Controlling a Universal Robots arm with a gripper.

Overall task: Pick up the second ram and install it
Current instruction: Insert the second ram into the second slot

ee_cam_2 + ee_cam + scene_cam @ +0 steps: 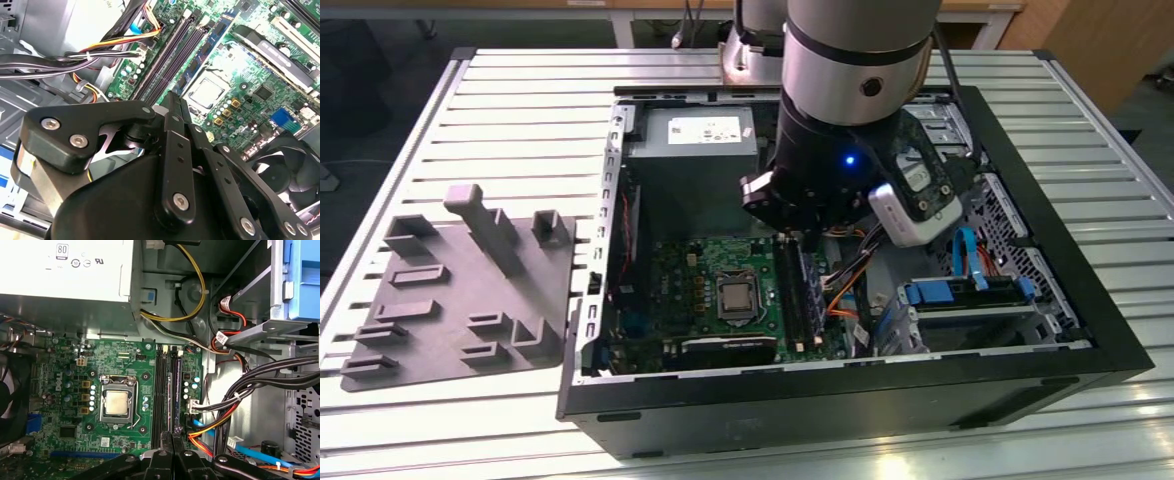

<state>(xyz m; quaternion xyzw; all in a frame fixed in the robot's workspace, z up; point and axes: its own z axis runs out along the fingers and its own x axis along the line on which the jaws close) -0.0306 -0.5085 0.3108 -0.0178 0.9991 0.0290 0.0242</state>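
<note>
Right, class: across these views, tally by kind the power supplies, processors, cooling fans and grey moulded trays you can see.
Power supply: 1
Processor: 1
Cooling fan: 1
Grey moulded tray: 1
Total: 4

Open corridor above the memory sockets (165,390), between processor socket (118,403) and crowding cable bundle (220,415).

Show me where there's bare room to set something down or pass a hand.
Bare slatted table lies behind the grey tray and along the computer case on the exterior view's right. Inside the case it is crowded: the gripper sits by the memory slots, cables beside them.
</note>
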